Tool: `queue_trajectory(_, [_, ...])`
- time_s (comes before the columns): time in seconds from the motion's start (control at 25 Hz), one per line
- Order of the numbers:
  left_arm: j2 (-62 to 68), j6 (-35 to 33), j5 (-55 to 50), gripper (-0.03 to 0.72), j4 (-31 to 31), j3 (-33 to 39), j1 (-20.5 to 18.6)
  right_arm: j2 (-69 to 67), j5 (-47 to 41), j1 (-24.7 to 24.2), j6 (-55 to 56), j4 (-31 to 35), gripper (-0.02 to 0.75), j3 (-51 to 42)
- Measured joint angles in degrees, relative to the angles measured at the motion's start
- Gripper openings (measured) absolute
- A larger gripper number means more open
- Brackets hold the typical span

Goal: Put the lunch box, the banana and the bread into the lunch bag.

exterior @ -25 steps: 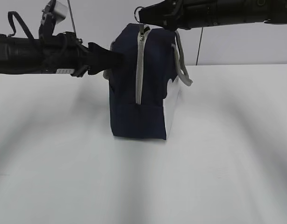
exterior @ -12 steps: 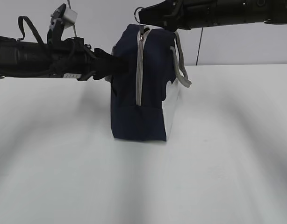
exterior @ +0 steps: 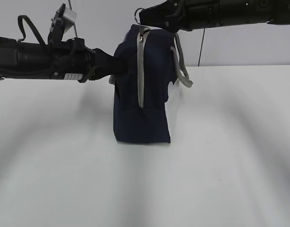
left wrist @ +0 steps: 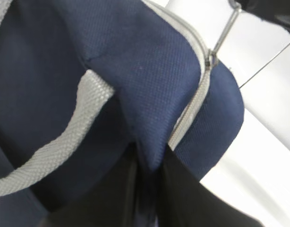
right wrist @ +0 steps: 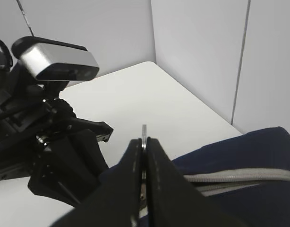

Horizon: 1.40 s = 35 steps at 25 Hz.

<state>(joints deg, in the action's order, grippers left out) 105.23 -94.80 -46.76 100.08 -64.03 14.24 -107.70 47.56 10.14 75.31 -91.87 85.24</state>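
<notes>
The navy lunch bag [exterior: 142, 94] stands upright on the white table, its grey zipper [exterior: 140, 71] running down the near end. My left gripper [exterior: 119, 66] comes in from the left and is shut on a fold of the bag's upper corner fabric [left wrist: 149, 71], the fold pinched between its black fingers [left wrist: 152, 165]. My right gripper [exterior: 141, 16] is above the bag's top, shut on the zipper's ring pull [right wrist: 144, 130]. A grey strap handle [left wrist: 64, 137] hangs beside the left grip. The lunch box, the banana and the bread are out of view.
The white table [exterior: 230, 165] spreads all round the bag, with a grey wall behind. The bag's other grey handle [exterior: 183, 71] droops on its right side. The left arm's wrist camera [right wrist: 57, 59] sits close to the right gripper.
My left gripper has pushed right into the bag's upper corner and closed on the fabric. The bag has shifted slightly to the right. The right gripper has held still.
</notes>
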Motion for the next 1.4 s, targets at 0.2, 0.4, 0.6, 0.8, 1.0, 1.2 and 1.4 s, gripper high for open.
queue_trajectory(0.2, [0.0, 5.6, -3.8, 0.076, -4.5, 0.0, 0.0, 0.0, 2.7, 0.0, 1.2, -0.6, -0.016, 0.0])
queue_trajectory(0.4, [-0.8, 8.3, -5.9, 0.076, -9.3, 0.0, 0.0, 0.0, 4.3, 0.0, 3.4, -2.0, -0.016, 0.0])
queue_trajectory(0.6, [-2.2, 9.3, -3.8, 0.076, -13.0, 0.0, 0.0, 0.0, 5.2, 0.0, 4.7, -2.7, -0.016, 0.0])
queue_trajectory(0.8, [-2.5, 10.3, -2.9, 0.082, -13.9, 0.0, -1.2, 0.0, 5.4, -0.3, 5.1, -3.1, -0.016, 0.0])
queue_trajectory(1.0, [-3.2, 10.3, -2.9, 0.092, -14.2, 0.0, -4.4, 0.0, 5.4, -1.6, 5.2, -3.5, -0.016, 0.1])
queue_trajectory(1.2, [-3.4, 10.3, -2.6, 0.101, -14.2, 0.0, -4.5, 0.0, 4.5, -1.6, 3.9, -1.5, -0.016, 0.3])
queue_trajectory(1.4, [-3.5, 10.3, -0.9, 0.108, -14.0, 0.0, -2.9, -0.1, 3.0, -1.6, -0.1, 4.7, -0.016, 0.3])
